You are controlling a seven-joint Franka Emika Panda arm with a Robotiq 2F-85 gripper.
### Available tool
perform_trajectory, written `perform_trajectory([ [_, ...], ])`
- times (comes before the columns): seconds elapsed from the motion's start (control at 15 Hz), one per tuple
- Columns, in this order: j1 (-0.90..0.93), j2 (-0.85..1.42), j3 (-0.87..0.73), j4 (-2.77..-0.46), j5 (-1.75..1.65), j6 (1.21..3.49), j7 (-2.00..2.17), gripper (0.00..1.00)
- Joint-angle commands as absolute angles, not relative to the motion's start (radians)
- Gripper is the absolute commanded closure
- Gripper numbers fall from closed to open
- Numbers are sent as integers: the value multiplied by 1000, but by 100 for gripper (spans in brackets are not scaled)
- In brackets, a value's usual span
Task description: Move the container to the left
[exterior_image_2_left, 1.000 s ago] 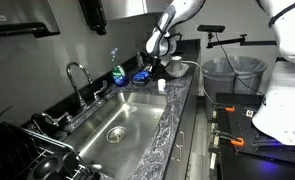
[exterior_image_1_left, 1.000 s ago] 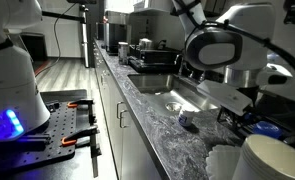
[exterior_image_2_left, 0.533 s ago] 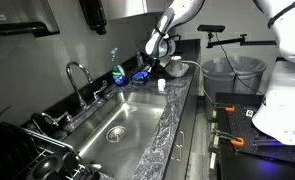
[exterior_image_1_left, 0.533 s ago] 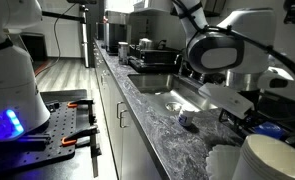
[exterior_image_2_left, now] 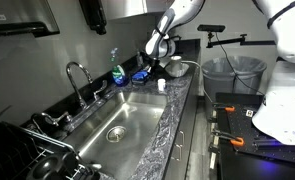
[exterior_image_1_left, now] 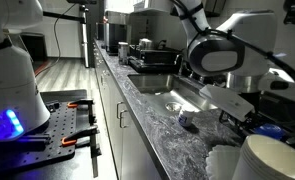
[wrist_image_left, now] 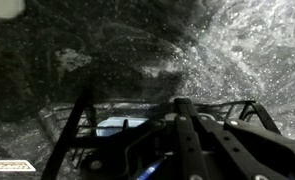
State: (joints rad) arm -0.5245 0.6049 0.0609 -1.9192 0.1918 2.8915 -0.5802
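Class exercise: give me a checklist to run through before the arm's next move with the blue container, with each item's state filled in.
1. Claw shut: ok.
2. Claw gripping the blue container: cannot tell, views too dark and small.
3. Container in view beyond the sink: ok.
4. Bottle upright beside it: ok.
5. Small white object apart from the container: ok.

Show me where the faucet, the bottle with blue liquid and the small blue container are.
faucet [exterior_image_2_left: 78, 65]: in an exterior view, top of its arched spout.
bottle with blue liquid [exterior_image_2_left: 118, 74]: in an exterior view, its lower body.
blue container [exterior_image_2_left: 141, 76]: in an exterior view, its side wall.
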Motion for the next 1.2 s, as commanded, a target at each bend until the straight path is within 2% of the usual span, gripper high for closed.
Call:
perform_trajectory([
  [0.0,-540,650,71,-1869,150,2936,-568,100],
  [1.13,-554,804,87,-1624,97,2891,-543,100],
])
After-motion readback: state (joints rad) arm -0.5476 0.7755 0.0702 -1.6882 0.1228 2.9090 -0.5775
